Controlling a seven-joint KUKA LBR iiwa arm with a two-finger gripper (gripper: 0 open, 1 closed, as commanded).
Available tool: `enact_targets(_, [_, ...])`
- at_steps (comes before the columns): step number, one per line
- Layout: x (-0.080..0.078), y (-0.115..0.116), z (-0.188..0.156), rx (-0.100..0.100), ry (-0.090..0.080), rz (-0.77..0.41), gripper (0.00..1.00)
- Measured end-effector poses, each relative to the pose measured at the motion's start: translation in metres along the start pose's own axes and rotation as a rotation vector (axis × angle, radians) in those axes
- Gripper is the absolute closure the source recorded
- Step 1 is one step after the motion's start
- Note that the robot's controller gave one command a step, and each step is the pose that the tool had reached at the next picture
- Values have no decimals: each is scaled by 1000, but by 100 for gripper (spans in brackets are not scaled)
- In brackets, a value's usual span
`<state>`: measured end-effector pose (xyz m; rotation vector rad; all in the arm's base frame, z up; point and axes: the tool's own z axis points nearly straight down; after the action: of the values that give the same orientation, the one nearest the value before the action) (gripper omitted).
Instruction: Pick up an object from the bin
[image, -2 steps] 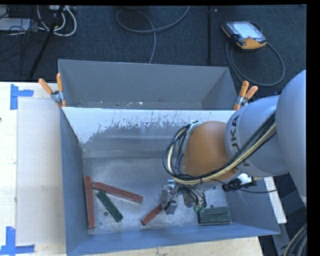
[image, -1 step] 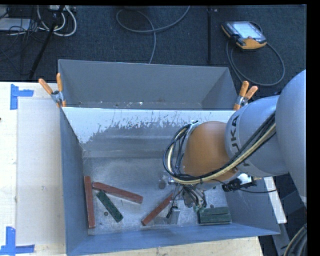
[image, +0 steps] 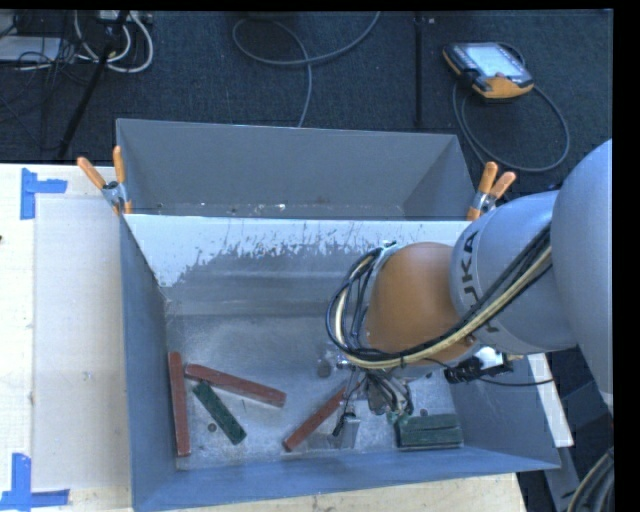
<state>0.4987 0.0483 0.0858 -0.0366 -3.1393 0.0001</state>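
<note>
Camera view: my claw (image: 366, 404) sits low, stick (image: 315, 422) just left, probably set for a grab; can't tell if apart or together.

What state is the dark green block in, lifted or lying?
Lying: the dark green block rests on the bin floor, right of the gripper.

One overhead camera looks down into the bin (image: 290, 180), apparently tilted slightly sideways

Tool (image: 374, 399) mostly hidden under orange cover (image: 415, 295) & cables (image: 345, 300); upper end of brown stick (image: 312, 425) obscured behind it.
</note>
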Motion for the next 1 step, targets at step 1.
enact_targets(1, [11, 26, 17, 0, 2, 129, 100])
